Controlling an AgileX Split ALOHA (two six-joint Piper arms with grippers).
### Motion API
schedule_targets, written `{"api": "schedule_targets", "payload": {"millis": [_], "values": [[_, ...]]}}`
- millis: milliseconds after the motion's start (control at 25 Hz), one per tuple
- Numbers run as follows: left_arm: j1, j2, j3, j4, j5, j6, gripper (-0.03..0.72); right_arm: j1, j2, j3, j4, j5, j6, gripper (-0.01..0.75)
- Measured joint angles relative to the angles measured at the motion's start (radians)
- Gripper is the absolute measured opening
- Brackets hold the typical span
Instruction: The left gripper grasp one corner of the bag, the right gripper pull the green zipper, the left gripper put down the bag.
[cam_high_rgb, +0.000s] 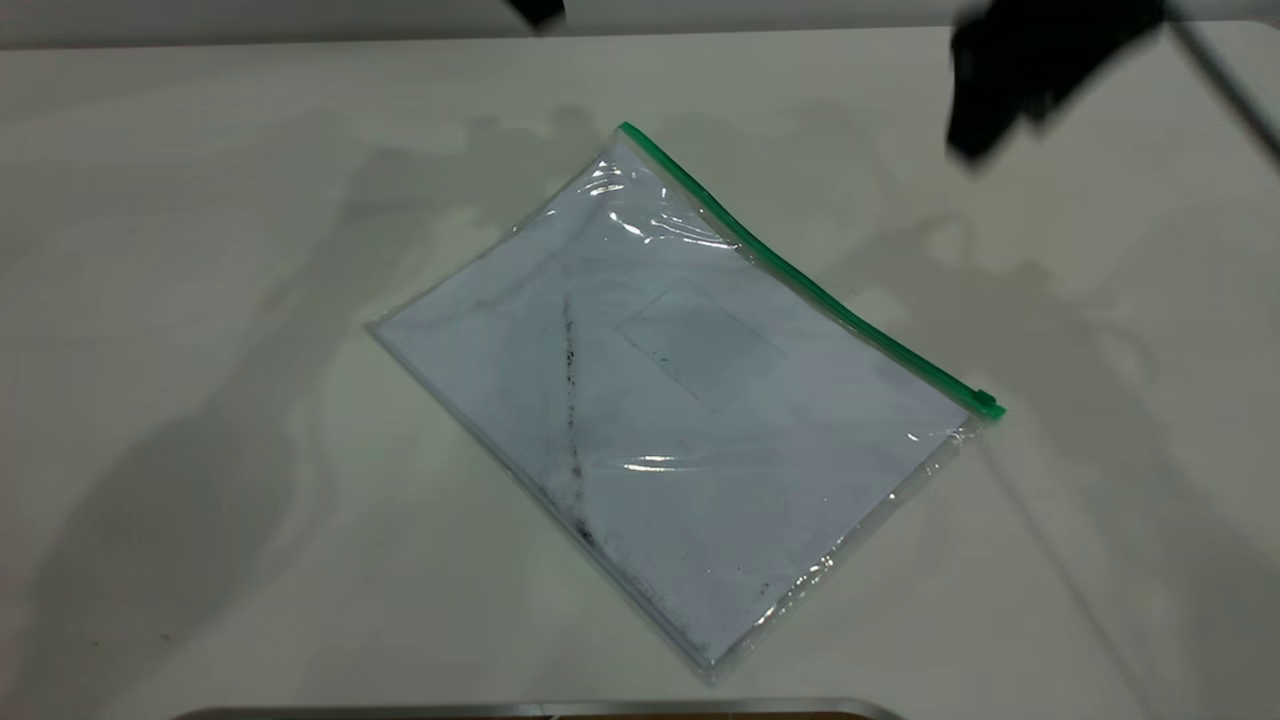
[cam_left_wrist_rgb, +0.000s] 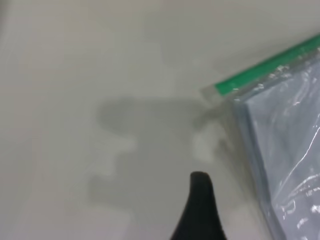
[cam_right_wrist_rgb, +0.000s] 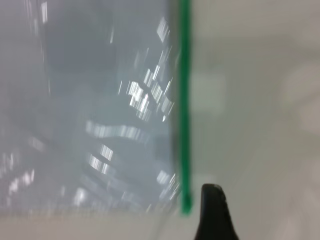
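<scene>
A: Where is the bag (cam_high_rgb: 680, 400) now?

B: It lies flat on the table (cam_high_rgb: 200, 250), turned at a slant, in the middle. The white paper (cam_high_rgb: 700, 470) is inside, with a dark line (cam_high_rgb: 572, 400) across it. The green zipper (cam_high_rgb: 800, 275) runs along the edge on the far right side, and its small slider (cam_high_rgb: 986, 401) sits at the end nearer to the camera.

A: And the left gripper (cam_high_rgb: 540, 10)?

B: Only a dark tip shows at the top edge of the exterior view, above the table and apart from the bag. In the left wrist view one black finger (cam_left_wrist_rgb: 200, 210) is over the bare table, near the corner (cam_left_wrist_rgb: 220, 90) where the green strip ends. It touches nothing. Whether the fingers are spread or pressed together, I cannot tell.

A: The right gripper (cam_high_rgb: 1010, 70)?

B: It hangs blurred at the top right, well apart from the bag. In its wrist view one finger (cam_right_wrist_rgb: 215, 212) is just beside the end of the zipper (cam_right_wrist_rgb: 184, 110). This gripper is open.
</scene>
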Motion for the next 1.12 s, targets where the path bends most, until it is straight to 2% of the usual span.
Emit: {"api": "schedule_targets", "payload": {"millis": [360, 640, 840, 1120], "values": [[0.0, -0.139, -0.214, 0.162, 0.0, -0.372, 0.635, 0.0, -0.385, -0.08, -0.009, 0.042, 0.064, 0.563], [0.0, -0.284, -0.221, 0.383, 0.0, -0.62, 0.587, 0.0, -0.659, -0.08, -0.033, 0.213, 0.142, 0.563], [0.0, -0.421, -0.123, 0.431, 0.0, -0.7, 0.582, 0.0, -0.798, -0.08, -0.09, 0.295, 0.214, 0.563], [0.0, -0.646, 0.143, 0.465, 0.0, -0.722, 0.582, 0.0, -0.995, -0.034, -0.109, 0.38, 0.239, 0.563]]}}
